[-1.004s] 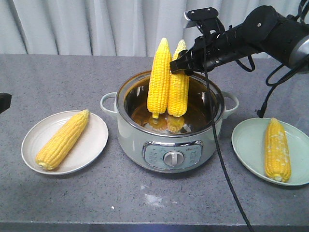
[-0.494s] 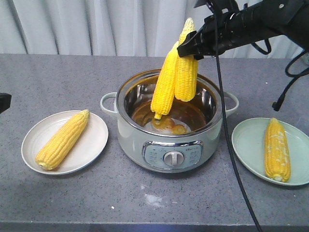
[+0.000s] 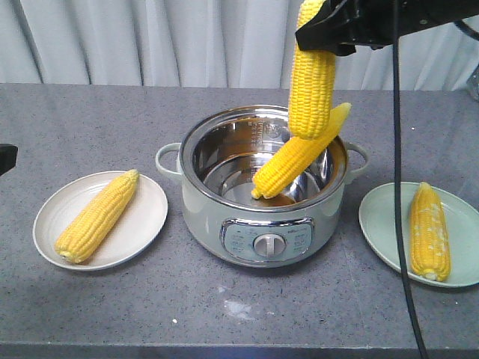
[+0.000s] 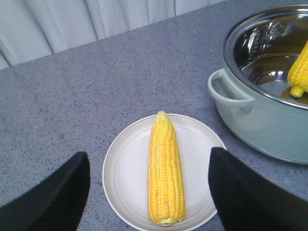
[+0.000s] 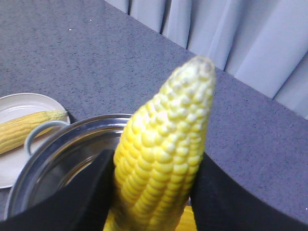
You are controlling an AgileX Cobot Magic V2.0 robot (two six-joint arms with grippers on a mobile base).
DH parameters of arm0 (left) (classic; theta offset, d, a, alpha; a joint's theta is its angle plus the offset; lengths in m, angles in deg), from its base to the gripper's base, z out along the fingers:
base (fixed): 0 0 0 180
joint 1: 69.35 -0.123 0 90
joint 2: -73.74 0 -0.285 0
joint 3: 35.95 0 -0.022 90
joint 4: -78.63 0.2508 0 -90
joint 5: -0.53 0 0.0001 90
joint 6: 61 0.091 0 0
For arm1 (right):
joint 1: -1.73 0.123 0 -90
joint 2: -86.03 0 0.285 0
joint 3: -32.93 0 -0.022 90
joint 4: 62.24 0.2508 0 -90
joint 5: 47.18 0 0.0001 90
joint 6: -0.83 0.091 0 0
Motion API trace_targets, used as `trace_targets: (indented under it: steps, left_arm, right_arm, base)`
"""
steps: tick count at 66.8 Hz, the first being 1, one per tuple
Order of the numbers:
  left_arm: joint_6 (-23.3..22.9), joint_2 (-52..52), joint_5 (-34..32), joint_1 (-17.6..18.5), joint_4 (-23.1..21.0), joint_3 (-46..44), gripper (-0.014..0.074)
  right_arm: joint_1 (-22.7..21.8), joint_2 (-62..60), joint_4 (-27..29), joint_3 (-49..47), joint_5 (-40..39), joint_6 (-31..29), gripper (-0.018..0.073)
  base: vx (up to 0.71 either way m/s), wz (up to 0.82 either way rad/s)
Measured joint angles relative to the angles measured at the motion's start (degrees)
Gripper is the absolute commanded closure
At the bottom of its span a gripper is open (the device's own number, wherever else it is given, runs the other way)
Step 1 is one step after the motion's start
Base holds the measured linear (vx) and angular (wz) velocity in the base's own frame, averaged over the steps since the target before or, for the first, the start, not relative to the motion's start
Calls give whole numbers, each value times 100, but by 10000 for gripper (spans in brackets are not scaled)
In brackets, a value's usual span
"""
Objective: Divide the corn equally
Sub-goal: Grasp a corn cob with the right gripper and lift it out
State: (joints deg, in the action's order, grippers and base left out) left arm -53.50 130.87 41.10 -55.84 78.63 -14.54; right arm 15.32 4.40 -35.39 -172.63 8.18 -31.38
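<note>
From the front: right claw [image 3: 317, 24] high over the pot [image 3: 224, 217], clamped on the upper part of the hanging cob [image 3: 311, 82]. Upright, blunt end down, just above the pot's mouth. Behind and below it the leaning cob [image 3: 296, 161], blunt end down inside the steel bowl, pale tip propped on the far right rim near the handle. Overlapping in this view where the two cross; cannot tell whether touching. Left of the pot, a white plate [image 3: 146, 217] with the third cob [image 3: 97, 217] lying slantwise, tip toward the pot. Right of the pot, a green plate [image 3: 385, 224] with the fourth cob [image 3: 429, 232] lying lengthwise, tip away from the camera. All on a grey speckled table [image 3: 90, 120], with a pale curtain [image 3: 150, 37] behind and a black cable [image 3: 400, 187] dangling in front of the green plate.

From the left wrist: left claw [image 4: 148, 156] spread wide and holding nothing, poised over the white plate. Third cob seen between the two dark fingers [image 4: 53, 202], apart from both. Pot at upper right, blunt end of the leaning cob showing inside.

From the right wrist: hanging cob filling the middle, pale tip up. Black pads [image 5: 94, 192] pressed against both its sides. Pot rim and white plate below, at left.
</note>
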Motion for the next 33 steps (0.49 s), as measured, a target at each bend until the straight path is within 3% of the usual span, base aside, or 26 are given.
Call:
trace_targets:
  steps: [13, 33]
  left_arm:
    - [0, 0, 0, 0, 0, 0, 94]
    - [0, 0, 0, 0, 0, 0, 94]
  right_arm:
    - [0, -876, 106, 323, 523, 78, 447]
    - [0, -2622, 87, 2483, -98, 78, 447]
  base:
    - [0, 0]
    - [0, 0]
